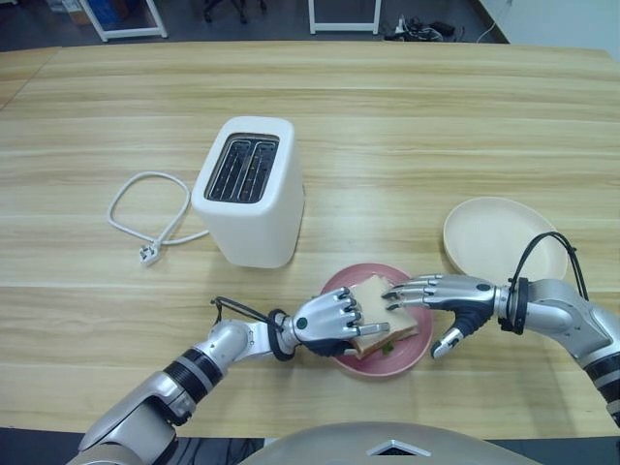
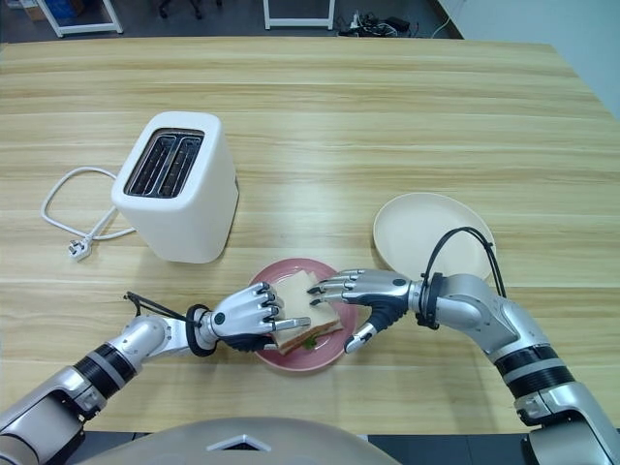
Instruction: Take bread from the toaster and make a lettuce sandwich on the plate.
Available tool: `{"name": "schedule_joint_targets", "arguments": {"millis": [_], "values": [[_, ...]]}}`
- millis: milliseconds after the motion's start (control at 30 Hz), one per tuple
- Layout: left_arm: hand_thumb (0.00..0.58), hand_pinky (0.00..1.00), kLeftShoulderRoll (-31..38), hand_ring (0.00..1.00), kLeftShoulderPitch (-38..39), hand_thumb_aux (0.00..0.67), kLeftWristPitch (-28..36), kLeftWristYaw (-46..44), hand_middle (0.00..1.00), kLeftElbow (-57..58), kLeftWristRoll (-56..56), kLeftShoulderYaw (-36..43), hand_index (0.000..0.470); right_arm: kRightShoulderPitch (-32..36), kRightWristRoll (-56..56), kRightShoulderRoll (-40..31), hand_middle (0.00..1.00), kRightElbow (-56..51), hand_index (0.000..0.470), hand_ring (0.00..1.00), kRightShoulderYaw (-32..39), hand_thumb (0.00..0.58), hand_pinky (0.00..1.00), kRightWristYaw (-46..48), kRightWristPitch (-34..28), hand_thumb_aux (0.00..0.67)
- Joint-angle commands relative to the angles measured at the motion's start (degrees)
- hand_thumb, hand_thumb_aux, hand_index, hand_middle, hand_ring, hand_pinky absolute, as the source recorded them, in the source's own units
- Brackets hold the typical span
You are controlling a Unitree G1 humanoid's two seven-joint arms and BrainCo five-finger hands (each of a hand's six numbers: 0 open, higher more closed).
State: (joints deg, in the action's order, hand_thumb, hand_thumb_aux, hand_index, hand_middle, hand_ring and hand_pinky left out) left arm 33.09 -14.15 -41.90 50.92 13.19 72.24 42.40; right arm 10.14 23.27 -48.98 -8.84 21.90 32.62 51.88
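Left hand (image 1: 327,320) clamps the sandwich (image 1: 405,325) on the plate (image 1: 418,351) — right hand (image 1: 455,295), fingers spread apart, rests its tips on top.

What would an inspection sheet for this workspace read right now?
Surface: light wooden table, in order.
Job's things: white two-slot toaster, slots look empty; round pink plate bearing a bread-and-lettuce sandwich.
Clutter: round cream plate, empty, right of the pink one.
Hands: left hand curled on the sandwich's left edge; right hand open, fingertips on the top slice.
Cables: white power cord looped left of the toaster, plug lying loose.
Surroundings: white furniture legs on dark floor beyond the table.
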Motion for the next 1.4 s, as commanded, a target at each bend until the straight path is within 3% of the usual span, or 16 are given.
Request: {"name": "schedule_joint_targets", "arguments": {"millis": [33,200,400,567,700,733,767,800,833,867,900,933,967,1000,1200,1400], "values": [[0.000,0.00,2.05,0.00,2.40,0.000,-3.70,-5.23,0.00,-5.27,-10.75,-4.38,0.000,-1.13,8.38,-1.37,0.00,-1.79,0.000,0.00,4.64,0.000,0.00,4.88,-1.31,0.000],[0.000,0.00,7.53,0.00,8.66,0.000,-4.95,-13.17,0.00,-15.83,-24.38,-14.87,0.000,-1.00,8.82,-1.26,0.00,-1.84,0.000,0.00,3.96,0.000,0.00,1.97,-1.40,0.000],[0.000,0.00,11.39,0.00,17.63,0.000,-4.64,-18.52,0.00,-20.24,-32.01,-28.49,0.000,-4.28,2.05,0.40,0.00,1.72,0.000,0.00,-4.93,0.000,0.00,-9.39,2.37,0.000],[0.000,0.00,13.11,0.00,23.35,0.000,-8.01,-26.23,0.00,-20.19,-42.58,-32.58,0.000,-8.85,-12.33,3.16,0.00,6.98,0.000,0.00,-14.93,0.000,0.00,-17.76,6.10,0.000],[0.000,0.00,18.96,0.00,29.51,0.000,-9.88,-38.87,0.00,-20.15,-53.97,-30.45,0.000,-14.84,-24.81,0.13,0.00,10.61,0.000,0.00,-15.73,0.000,0.00,-15.46,6.34,0.000],[0.000,0.27,20.36,0.27,31.15,0.000,-9.87,-41.83,0.27,-20.22,-56.37,-30.04,0.000,-16.93,-27.68,-1.43,0.00,11.41,0.000,0.00,-15.41,0.000,0.00,-13.82,5.81,0.000],[0.000,1.00,22.04,1.00,33.24,0.000,-8.96,-45.62,1.00,-20.80,-60.47,-29.27,0.000,-19.79,-30.72,-3.67,0.00,11.97,0.000,0.00,-14.77,0.000,0.00,-11.27,4.74,0.000],[0.000,1.00,23.03,1.00,34.70,0.000,-9.76,-47.90,1.00,-20.52,-62.01,-29.06,0.000,-22.22,-32.46,-5.28,0.00,11.70,0.000,0.00,-14.40,0.000,0.00,-9.11,4.18,0.000],[0.000,1.00,24.37,1.00,36.58,0.000,-9.66,-50.94,1.00,-20.40,-63.73,-28.37,0.000,-24.57,-33.62,-6.79,1.00,10.68,0.000,1.00,-14.00,0.000,1.00,-6.66,3.37,0.000],[0.000,1.00,25.29,1.00,38.07,0.000,-9.50,-53.58,1.00,-20.00,-64.13,-27.96,0.000,-26.57,-33.68,-8.31,1.00,9.02,0.210,1.00,-13.62,0.403,1.00,-4.19,3.15,0.300],[0.000,1.00,26.05,1.00,39.19,0.000,-9.05,-56.11,1.00,-19.57,-64.33,-27.43,0.000,-28.15,-33.73,-9.63,1.00,7.34,0.361,1.00,-13.20,0.549,1.00,-1.88,3.20,0.515],[0.458,1.00,26.30,1.00,39.97,0.363,-7.99,-58.67,1.00,-18.99,-64.55,-27.01,0.254,-29.50,-34.05,-11.18,1.00,5.83,0.470,1.00,-12.46,0.580,1.00,1.09,2.90,0.670],[0.573,1.00,26.26,1.00,40.27,0.596,-6.93,-61.10,1.00,-18.33,-65.08,-26.47,0.418,-30.16,-33.94,-12.26,1.00,4.69,0.470,1.00,-11.81,0.580,1.00,3.60,2.51,0.670],[0.580,1.00,25.82,1.00,39.96,0.670,-6.06,-63.59,1.00,-17.48,-65.83,-25.51,0.470,-30.41,-34.02,-12.89,1.00,4.15,0.470,1.00,-10.93,0.580,1.00,5.99,1.74,0.670],[0.580,1.00,17.74,1.00,34.04,0.670,-2.78,-73.59,1.00,-12.67,-64.54,-19.68,0.470,-25.70,-30.39,-8.21,1.00,2.02,0.470,1.00,-4.64,0.580,1.00,14.86,-2.07,0.670],[0.580,1.00,8.96,1.00,27.15,0.670,-3.97,-71.08,1.00,-2.48,-53.17,-18.60,0.470,-19.19,-22.09,3.54,1.00,-3.96,0.470,1.00,-3.03,0.580,1.00,11.04,-1.54,0.670]]}}
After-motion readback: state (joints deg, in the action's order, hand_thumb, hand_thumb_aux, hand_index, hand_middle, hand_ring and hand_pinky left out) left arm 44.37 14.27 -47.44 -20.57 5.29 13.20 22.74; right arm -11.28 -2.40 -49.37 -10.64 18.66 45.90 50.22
